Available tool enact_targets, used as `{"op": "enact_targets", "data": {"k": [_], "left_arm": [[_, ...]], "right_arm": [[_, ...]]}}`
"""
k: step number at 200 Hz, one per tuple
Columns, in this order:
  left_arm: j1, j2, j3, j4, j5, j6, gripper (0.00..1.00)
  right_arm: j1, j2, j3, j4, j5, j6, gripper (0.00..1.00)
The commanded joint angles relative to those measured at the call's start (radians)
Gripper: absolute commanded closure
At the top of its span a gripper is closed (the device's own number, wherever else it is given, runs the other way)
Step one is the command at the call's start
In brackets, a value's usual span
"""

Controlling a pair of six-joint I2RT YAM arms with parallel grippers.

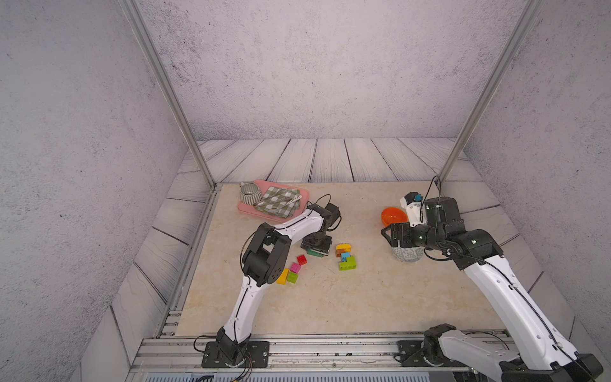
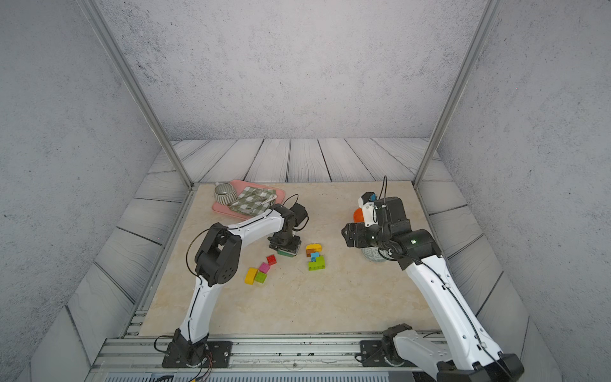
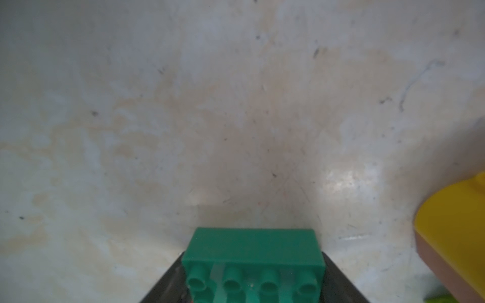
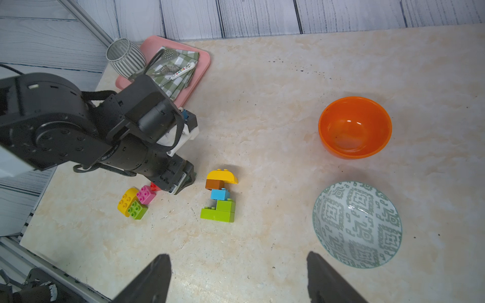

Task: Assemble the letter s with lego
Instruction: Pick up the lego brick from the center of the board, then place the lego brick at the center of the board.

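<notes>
Evidently the left arm is clamped on the dark green brick

Down on the tabletop (image 3: 236,105), just beside the part-built letter (image 4: 220,196) on the left arm's side, the left gripper (image 1: 315,250) has a black finger against each short end of the dark green brick (image 3: 253,246), so it looks clamped on it. The brick seems to lie flat with its studs turned up toward the wrist camera. Its long axis runs from one finger to the other. In a top view that axis seems to aim roughly at the letter, though the gripper body hides most of the brick.

I judge it to be light, hard, stiff plastic with smooth glossy walls. It will not crush, but held end to end it could pivot or slip if the pads sit off-centre. The hold should be centred and low on the end walls, leaving the studs and underside free for mating.

The letter (yellow, brown, blue, lime) appears to lie loose on its side, so a sideways push would likely slide it.

The red brick (image 1: 301,259), pink brick (image 1: 295,267), yellow brick (image 1: 283,276) and lime brick (image 1: 292,277) lie farther from the letter on that same side.

Well apart from the letter on its other side, the right gripper (image 4: 237,258) hangs by the patterned bowl (image 4: 357,223), fingers wide apart and empty
</notes>
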Motion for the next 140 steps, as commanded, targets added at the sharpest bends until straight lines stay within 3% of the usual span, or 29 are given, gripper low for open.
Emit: {"op": "enact_targets", "data": {"k": [1,19,69,100,140], "left_arm": [[0.006,-0.016,-0.023,-0.010,0.039,-0.040,0.57],[-0.009,-0.084,-0.064,-0.028,0.042,-0.087,0.67],[-0.170,-0.323,-0.267,-0.054,0.051,-0.370,0.69],[-0.271,-0.333,-0.352,0.040,0.087,-0.543,0.71],[-0.307,-0.309,-0.393,0.136,0.089,-0.676,0.69]], "right_arm": [[-0.004,-0.002,-0.008,-0.010,-0.007,-0.008,0.16],[-0.003,-0.007,-0.007,-0.018,-0.007,-0.006,0.16],[-0.004,-0.027,-0.009,-0.033,-0.011,0.001,0.16],[-0.003,-0.041,-0.021,-0.039,-0.008,0.008,0.15],[-0.003,-0.051,-0.022,-0.057,-0.012,0.003,0.16]]}}
